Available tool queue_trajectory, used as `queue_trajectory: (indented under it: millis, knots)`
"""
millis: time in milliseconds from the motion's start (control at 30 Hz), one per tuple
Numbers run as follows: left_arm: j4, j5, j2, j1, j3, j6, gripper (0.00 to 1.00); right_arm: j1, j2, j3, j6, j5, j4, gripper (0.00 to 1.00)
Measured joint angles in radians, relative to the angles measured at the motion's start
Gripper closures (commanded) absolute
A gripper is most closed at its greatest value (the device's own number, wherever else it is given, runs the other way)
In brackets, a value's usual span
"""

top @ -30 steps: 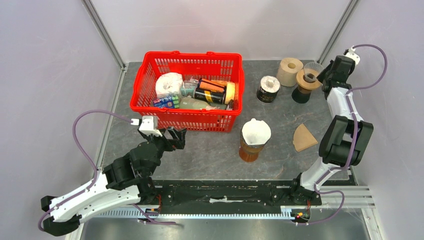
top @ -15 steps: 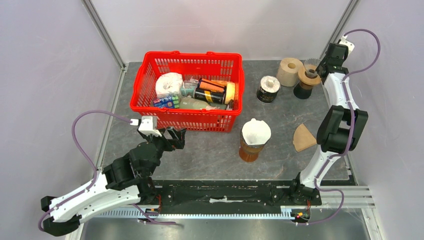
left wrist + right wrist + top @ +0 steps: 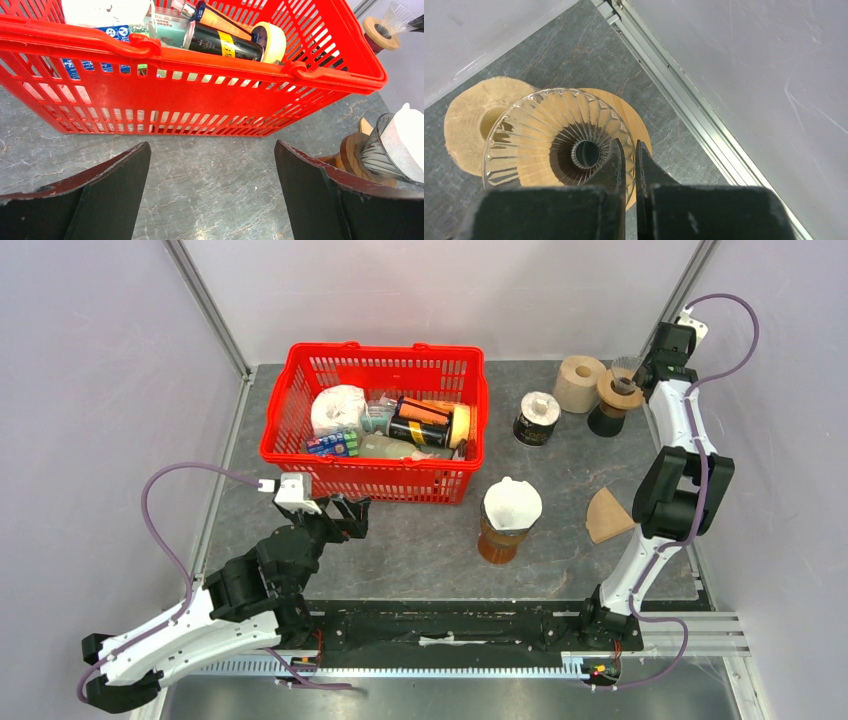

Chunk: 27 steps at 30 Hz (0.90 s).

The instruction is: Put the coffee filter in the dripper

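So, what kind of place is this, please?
Likely a robot lab test cell: pale panels in metal framing enclose a stone-look table with props: a red basket, a glass dripper.

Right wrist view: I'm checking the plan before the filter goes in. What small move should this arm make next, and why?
Probably open the right fingers and lift clear, provided the glass dripper is seated, which I can't confirm. They pinch its rim over the wooden collar, the dripper is empty, and the brown filter lies on the table, needing a free gripper.
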Motion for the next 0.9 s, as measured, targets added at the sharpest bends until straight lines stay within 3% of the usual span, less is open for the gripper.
queue_trajectory:
  millis: [467, 900]
  knots:
    - [0.000, -0.015, -0.008, 0.000, -0.006, 0.000, 0.00, 0.013, 0.047, 0.020, -0.038, 0.076, 0.058, 1.00]
    - [0.000, -0.021, -0.015, 0.000, -0.006, 0.000, 0.00, 0.011, 0.063, 0.077, -0.056, 0.024, -0.002, 1.00]
